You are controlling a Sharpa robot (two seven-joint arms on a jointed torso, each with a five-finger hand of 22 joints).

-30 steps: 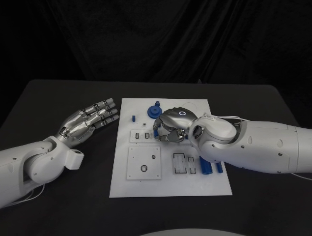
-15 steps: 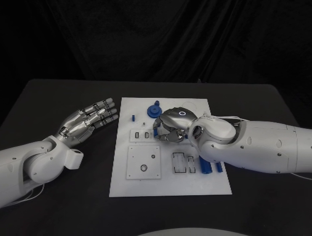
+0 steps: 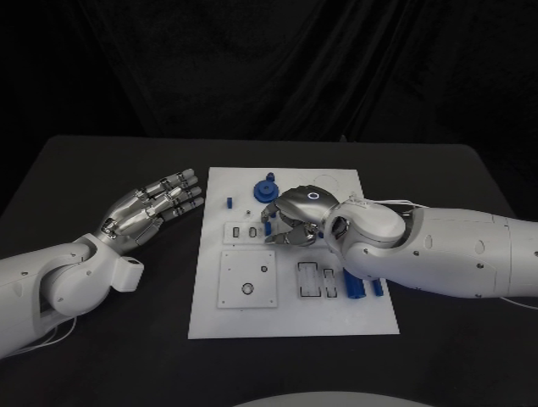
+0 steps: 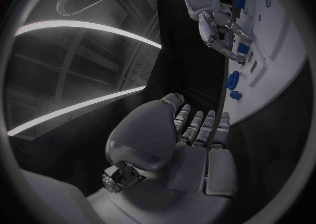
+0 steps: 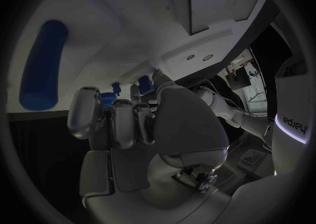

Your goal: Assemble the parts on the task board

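Note:
The white task board (image 3: 291, 318) lies in the middle of the black table. My right hand (image 3: 296, 219) hangs over its upper middle with fingers curled down. In the left wrist view its fingertips (image 4: 230, 38) stand open around a small blue part (image 4: 242, 48) on the board (image 4: 276, 50). A blue gear-like part (image 3: 266, 190) stands just beyond that hand, and a small blue peg (image 3: 230, 203) sits near the board's left edge. My left hand (image 3: 158, 203) hovers left of the board, fingers spread, holding nothing.
Two more blue parts (image 3: 354, 288) (image 3: 378, 288) lie at the board's right side beside my right forearm (image 3: 464, 254). Square insets with slots (image 3: 249, 280) fill the board's lower half. Bare table lies on both sides of the board.
My right hand's fingers have shifted slightly over the board. The left hand has not moved.

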